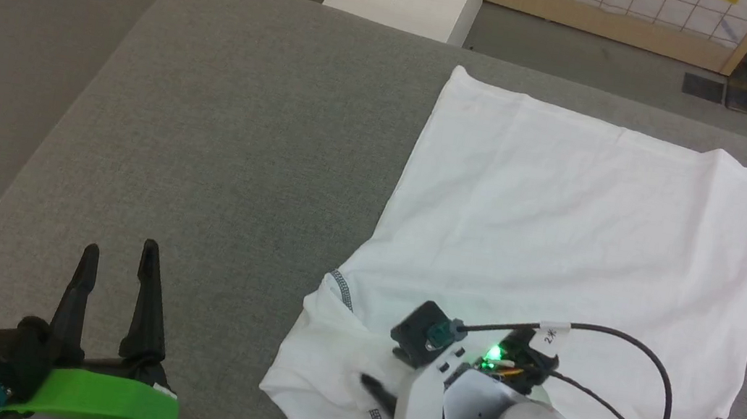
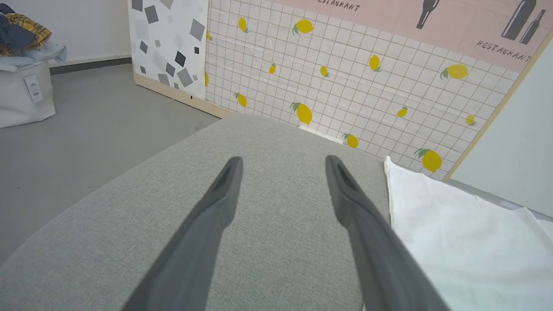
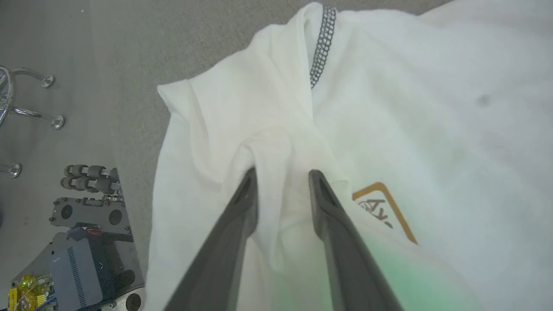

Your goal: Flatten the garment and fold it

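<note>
Right gripper [image 3: 281, 175] parted over a garment [image 3: 432, 108] fold mid-frame; I see left gripper [image 1: 121, 247] released, lower left.

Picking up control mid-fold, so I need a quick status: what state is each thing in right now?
garment: far part spread flat on the grey table, near corner bunched and creased.
left claw: open, empty, over bare table beside the garment.
right claw: partly open, a raised fold of the garment between its fingers.
laundry basket: on the floor, heaped with clothes.
</note>
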Controlling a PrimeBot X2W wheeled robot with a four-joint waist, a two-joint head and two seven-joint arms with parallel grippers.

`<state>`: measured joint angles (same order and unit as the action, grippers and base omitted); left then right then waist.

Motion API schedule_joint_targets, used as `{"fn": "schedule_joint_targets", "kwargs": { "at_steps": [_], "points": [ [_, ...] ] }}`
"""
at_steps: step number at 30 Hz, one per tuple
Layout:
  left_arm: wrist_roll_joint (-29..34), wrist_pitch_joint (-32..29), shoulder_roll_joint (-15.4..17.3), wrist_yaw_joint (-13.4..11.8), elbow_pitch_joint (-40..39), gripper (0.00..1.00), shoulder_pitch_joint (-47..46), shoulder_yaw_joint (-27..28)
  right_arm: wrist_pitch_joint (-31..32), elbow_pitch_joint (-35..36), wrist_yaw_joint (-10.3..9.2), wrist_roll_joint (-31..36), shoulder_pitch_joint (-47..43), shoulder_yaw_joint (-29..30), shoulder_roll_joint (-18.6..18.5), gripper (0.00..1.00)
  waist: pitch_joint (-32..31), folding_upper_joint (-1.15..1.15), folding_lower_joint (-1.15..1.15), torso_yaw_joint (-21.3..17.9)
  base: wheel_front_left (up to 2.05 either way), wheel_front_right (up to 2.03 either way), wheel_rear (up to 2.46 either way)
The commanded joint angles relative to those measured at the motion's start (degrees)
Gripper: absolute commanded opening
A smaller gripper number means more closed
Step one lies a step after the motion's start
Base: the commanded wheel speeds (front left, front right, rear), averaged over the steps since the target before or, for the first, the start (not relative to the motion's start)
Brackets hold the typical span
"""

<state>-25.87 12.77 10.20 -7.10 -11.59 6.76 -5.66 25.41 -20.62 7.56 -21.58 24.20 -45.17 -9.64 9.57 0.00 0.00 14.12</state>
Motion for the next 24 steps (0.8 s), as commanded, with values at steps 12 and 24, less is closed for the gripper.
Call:
{"fn": "schedule_joint_targets", "kwargs": {
  "at_steps": [12,24],
  "points": [
    [0.33,-0.20,1.23,-0.77,-2.17,1.00,0.61,0.93,-1.46,16.39,-0.08,-2.09,-3.28,18.01,-3.43,1.00,-2.45,0.00,0.00,-5.39,0.00,0.00,0.00],
    [2.17,1.45,1.08,0.72,-3.45,1.00,-0.21,-0.18,-15.37,33.84,-0.08,14.22,-19.03,51.13,3.71,1.00,-1.21,0.00,0.00,-9.95,0.00,0.00,0.00]
  ]
}}
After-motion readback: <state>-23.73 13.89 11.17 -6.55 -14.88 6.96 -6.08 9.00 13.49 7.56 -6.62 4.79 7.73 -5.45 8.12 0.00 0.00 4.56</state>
